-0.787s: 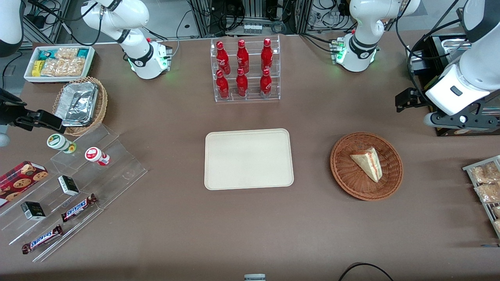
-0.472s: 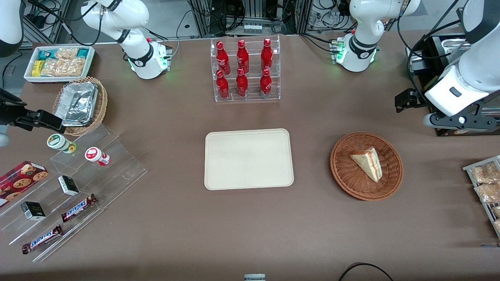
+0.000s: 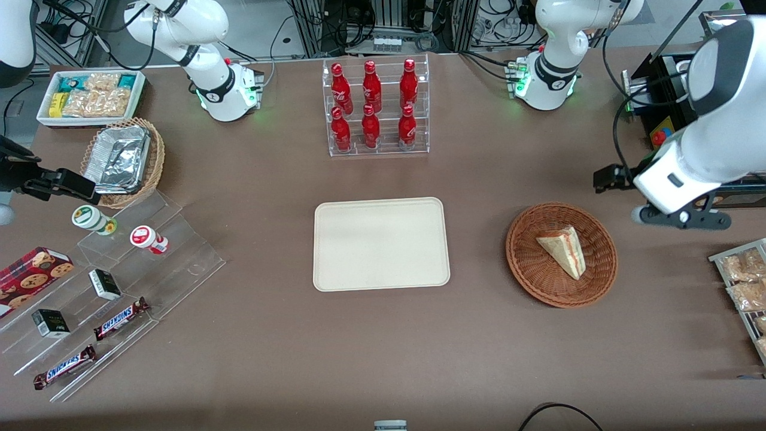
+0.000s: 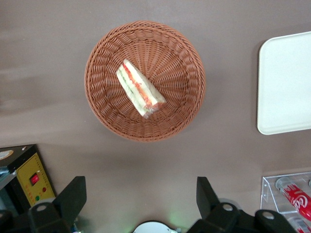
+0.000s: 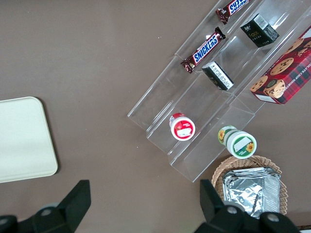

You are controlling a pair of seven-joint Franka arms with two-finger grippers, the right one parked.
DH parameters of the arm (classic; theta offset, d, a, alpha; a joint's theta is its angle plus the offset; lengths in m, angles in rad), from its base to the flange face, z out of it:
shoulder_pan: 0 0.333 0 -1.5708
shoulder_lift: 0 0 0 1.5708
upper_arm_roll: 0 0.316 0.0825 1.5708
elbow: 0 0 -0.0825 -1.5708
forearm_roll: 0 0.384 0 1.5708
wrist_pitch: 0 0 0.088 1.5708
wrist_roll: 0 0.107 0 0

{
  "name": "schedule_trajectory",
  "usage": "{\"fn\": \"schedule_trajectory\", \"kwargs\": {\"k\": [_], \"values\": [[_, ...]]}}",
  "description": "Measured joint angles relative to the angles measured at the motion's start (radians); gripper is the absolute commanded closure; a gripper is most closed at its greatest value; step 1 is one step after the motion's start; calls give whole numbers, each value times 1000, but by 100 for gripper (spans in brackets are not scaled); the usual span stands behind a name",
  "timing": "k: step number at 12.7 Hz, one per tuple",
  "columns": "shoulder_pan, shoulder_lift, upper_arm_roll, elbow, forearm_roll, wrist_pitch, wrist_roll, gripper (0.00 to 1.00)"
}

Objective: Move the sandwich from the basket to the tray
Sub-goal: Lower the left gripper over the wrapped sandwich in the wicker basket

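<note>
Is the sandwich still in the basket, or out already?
In. The sandwich lies inside the basket; the tray holds nothing. The open end effector hovers above, not touching.

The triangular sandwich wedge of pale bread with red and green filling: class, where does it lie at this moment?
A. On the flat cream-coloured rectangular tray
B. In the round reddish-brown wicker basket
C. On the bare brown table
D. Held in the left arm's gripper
B: the triangular sandwich wedge lies inside the round reddish-brown wicker basket, while the left arm's gripper hovers open above the table beside that basket, holding nothing.
</note>
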Motion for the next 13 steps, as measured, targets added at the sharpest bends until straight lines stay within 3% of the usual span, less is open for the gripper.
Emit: {"fn": "schedule_trajectory", "kwargs": {"k": [8, 13], "values": [[23, 20, 4, -302, 0, 388, -11, 0], [24, 19, 8, -426, 0, 560, -236, 0]]}}
